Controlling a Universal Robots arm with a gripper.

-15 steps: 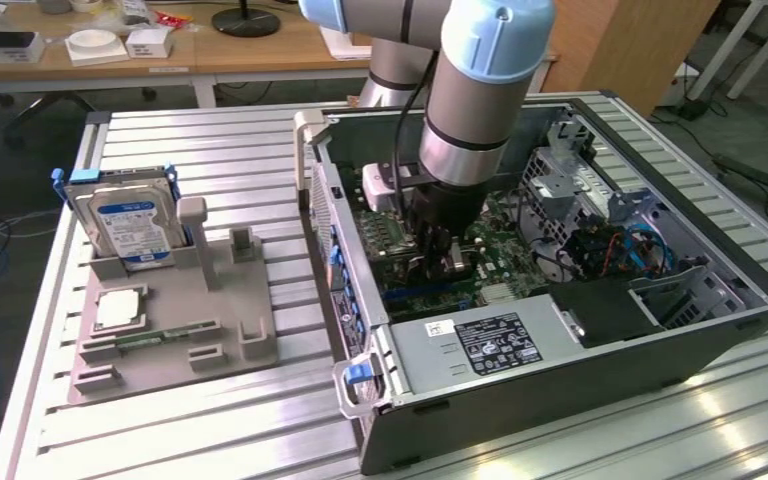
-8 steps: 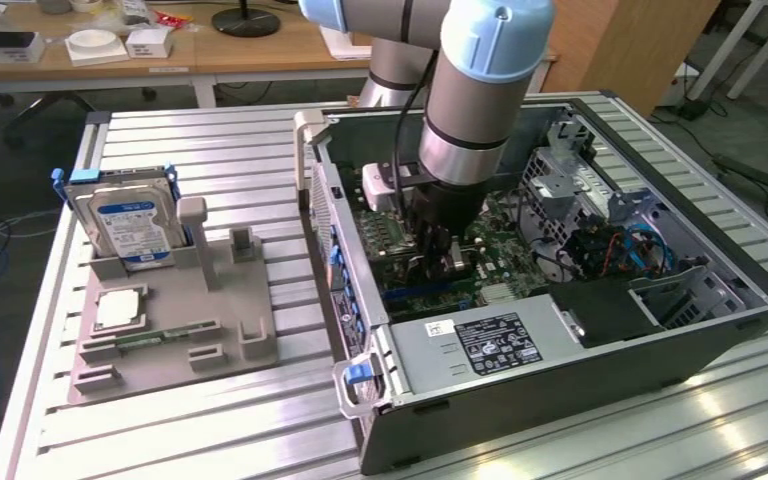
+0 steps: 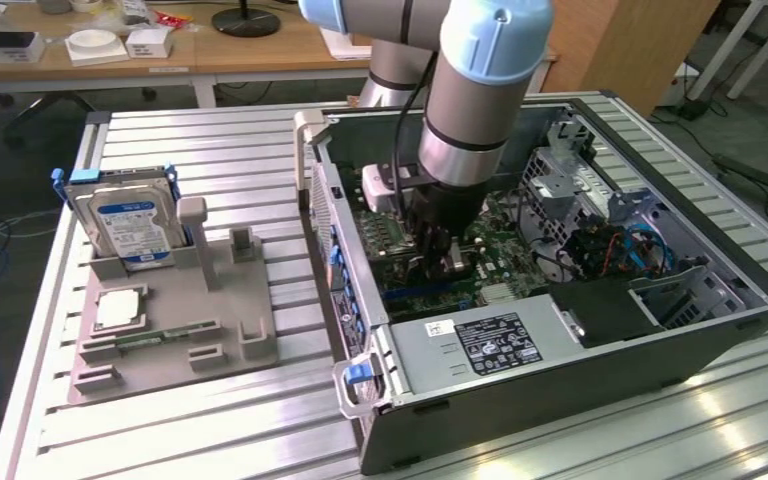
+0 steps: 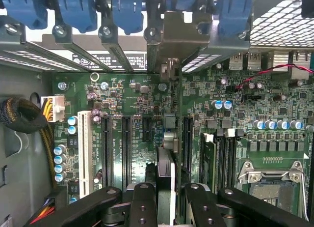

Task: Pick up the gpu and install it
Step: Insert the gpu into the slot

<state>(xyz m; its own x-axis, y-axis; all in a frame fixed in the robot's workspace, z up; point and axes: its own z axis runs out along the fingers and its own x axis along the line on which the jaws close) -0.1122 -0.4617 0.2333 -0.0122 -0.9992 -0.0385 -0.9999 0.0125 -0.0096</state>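
Observation:
The gpu shows edge-on in the wrist view, a thin card running from between my fingers to its silver end bracket at the case's rear slot openings. My gripper is shut on it, one black finger on each side. The card stands upright over the green motherboard, in line with the long black expansion slots; whether it is seated in one I cannot tell. In the exterior view my gripper is down inside the open computer case, above the motherboard.
Blue slot clips line the rear of the case. A braided cable bundle and the CPU socket flank the card. Outside, on the exterior view's left, a grey fixture holds a hard drive and a memory stick. The power supply fills the case's near end.

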